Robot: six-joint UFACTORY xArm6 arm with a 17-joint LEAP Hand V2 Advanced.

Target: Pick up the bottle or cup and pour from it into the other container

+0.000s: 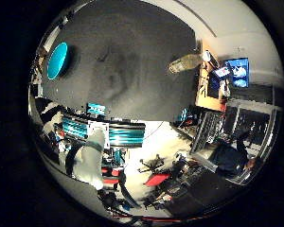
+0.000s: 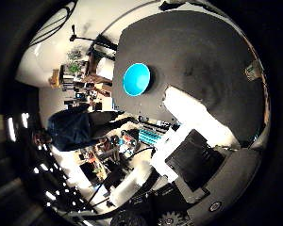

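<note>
A round teal bowl (image 2: 136, 79) stands on the dark grey table (image 2: 193, 52). A clear, tan-tinted bottle (image 1: 185, 63) stands on the same table, near the edge far from the bowl. In the right little finger side palm view the bowl (image 1: 57, 60) is at the opposite side of the table (image 1: 123, 66) from the bottle. My right hand (image 2: 196, 141) is well above the table and away from both things. Its white and black fingers (image 2: 200, 115) reach into the right thumb side palm view, stretched out and holding nothing.
The table's edge runs close by below the palm, with teal-striped equipment (image 1: 104, 130) beside it. A lit monitor (image 1: 237, 71) and cluttered shelves (image 1: 213, 95) stand past the table on the bottle's side. Shelves with a plant (image 2: 75, 66) stand on the bowl's side.
</note>
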